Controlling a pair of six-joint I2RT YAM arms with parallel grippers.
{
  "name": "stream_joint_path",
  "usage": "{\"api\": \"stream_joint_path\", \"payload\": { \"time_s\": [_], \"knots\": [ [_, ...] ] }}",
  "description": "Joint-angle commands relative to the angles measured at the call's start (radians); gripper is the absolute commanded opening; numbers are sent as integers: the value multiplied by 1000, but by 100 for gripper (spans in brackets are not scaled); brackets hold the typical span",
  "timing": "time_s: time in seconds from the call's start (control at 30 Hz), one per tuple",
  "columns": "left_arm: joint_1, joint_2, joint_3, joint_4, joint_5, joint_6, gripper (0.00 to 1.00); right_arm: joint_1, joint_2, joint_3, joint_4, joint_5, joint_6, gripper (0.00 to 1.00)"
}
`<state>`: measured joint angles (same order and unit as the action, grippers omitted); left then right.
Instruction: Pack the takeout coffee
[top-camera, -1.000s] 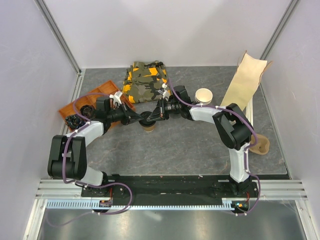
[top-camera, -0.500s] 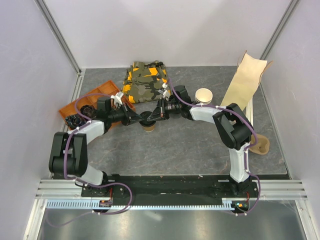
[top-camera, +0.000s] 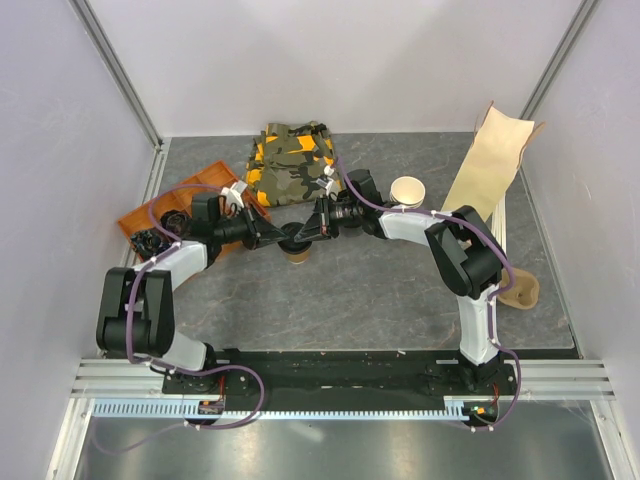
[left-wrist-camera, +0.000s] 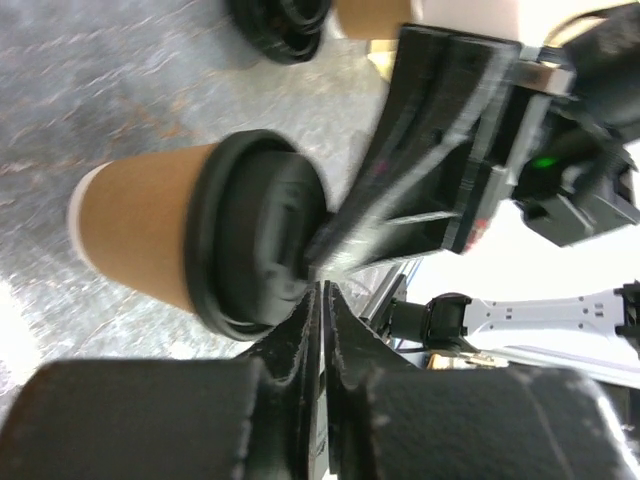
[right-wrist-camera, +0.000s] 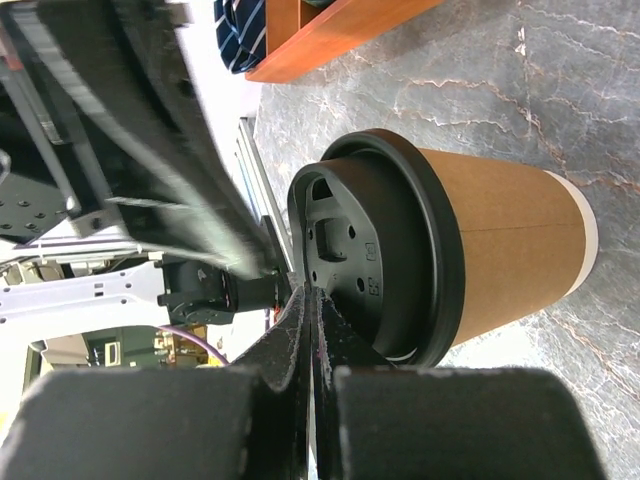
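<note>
The takeout coffee (top-camera: 297, 250), a brown paper cup with a black lid (right-wrist-camera: 370, 255), stands upright on the grey table between both arms. My left gripper (top-camera: 283, 239) reaches in from the left, fingers together, its tips (left-wrist-camera: 325, 300) at the lid's (left-wrist-camera: 255, 245) edge and holding nothing. My right gripper (top-camera: 309, 232) comes from the right, shut, with its tips (right-wrist-camera: 308, 296) against the lid's top near the rim. In each wrist view the other gripper shows as a blurred shape above the cup (left-wrist-camera: 140, 235).
An orange tray (top-camera: 205, 183) with dark striped cloth items lies at the left. A camouflage bag (top-camera: 290, 160) sits behind the cup. A stack of lidless paper cups (top-camera: 407, 190) and a tan paper bag (top-camera: 490, 160) stand at the right.
The left gripper has shifted slightly at the lid. The cup and the right arm stay where they were.
</note>
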<state>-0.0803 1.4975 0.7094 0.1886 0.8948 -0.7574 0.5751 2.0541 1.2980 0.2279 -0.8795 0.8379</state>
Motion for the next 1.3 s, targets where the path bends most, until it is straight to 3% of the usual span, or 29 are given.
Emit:
{"api": "stream_joint_path", "payload": {
  "time_s": [0.0, 0.17, 0.3, 0.33, 0.43, 0.53, 0.57, 0.63, 0.7, 0.73, 0.83, 1.03, 1.27],
  "knots": [
    [4, -111, 39, 63, 65, -2, 20, -8, -24, 18, 28, 5, 3, 0],
    [4, -204, 100, 34, 102, -2, 43, -8, -84, 81, 125, -55, 66, 15],
    [2, -298, 139, -73, 96, 100, 59, -9, -201, 135, 59, -79, 3, 29],
    [2, -321, 151, -98, 92, 127, 61, -9, -228, 153, -35, -79, -96, 31],
    [-1, -410, 174, -224, 72, 262, 76, -17, -365, 149, -282, -53, -335, 54],
    [-6, -494, 199, -359, 50, 433, 82, -47, -526, 113, -555, 22, -531, 64],
    [-7, -509, 203, -389, 49, 478, 87, -61, -599, 107, -626, 36, -672, 71],
    [-13, -557, 223, -500, 55, 633, 90, -96, -659, 122, -899, 86, -855, 79],
    [-16, -601, 231, -593, 44, 755, 91, -109, -736, 130, -1132, 144, -1101, 81],
    [-19, -614, 232, -622, 36, 801, 91, -109, -774, 103, -1179, 237, -1155, 87],
    [-21, -655, 234, -690, 20, 891, 91, -109, -925, -6, -1291, 437, -1273, 89],
    [-30, -714, 239, -704, 35, 883, 91, -124, -1141, -245, -1412, 669, -1385, 82],
    [-35, -715, 248, -707, 41, 848, 90, -152, -1112, -469, -1337, 945, -1401, 68]
  ]
}}
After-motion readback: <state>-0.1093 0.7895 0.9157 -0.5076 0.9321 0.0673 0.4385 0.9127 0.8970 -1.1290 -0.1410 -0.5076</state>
